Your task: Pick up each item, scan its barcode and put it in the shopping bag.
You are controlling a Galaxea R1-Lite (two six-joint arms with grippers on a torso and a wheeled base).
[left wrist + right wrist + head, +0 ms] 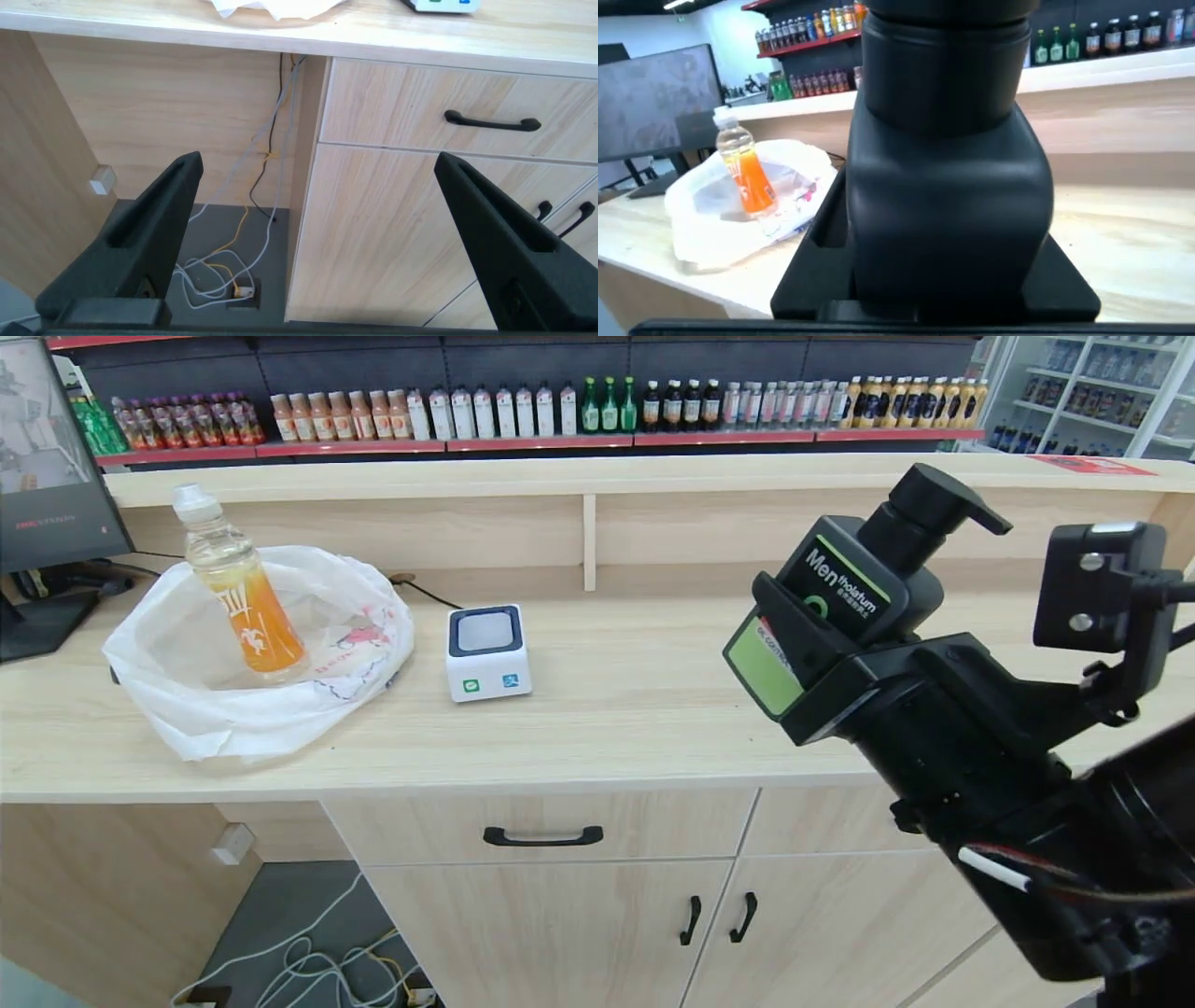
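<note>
Black plastic marks the thing in hand: a pump bottle (864,588) with a green label, held tilted in the air over the right part of the desk (635,709), pump head pointing up and away. The right tool (812,663) is clenched around the bottle's body, one finger along each side. The left tool (318,163) hangs in front of the desk's edge, facing the cupboard fronts, its fingers spread wide and holding nothing.

The white scanner (487,651) sits on the desk, well to the left of the raised bottle, its window facing up. Farther left lies the shopping bag (187,709), white and slumped, with an orange drink bottle (245,588) standing in it at a lean.

The scan looks like the step due next, and several things could spoil it:

- The barcode's place on the bottle cannot be made out. If it faces away from the window, or sits under a finger, the pass would read nothing.
- The scanner is small and looks light, so a low sweep with the bottle's base could push it across the desk.
- The bag has no stiff rim and nothing holds it open, so the bottle could catch on the loose plastic and drag it.
- Setting the pump bottle down against the leaning drink bottle would probably tip that one over.
</note>
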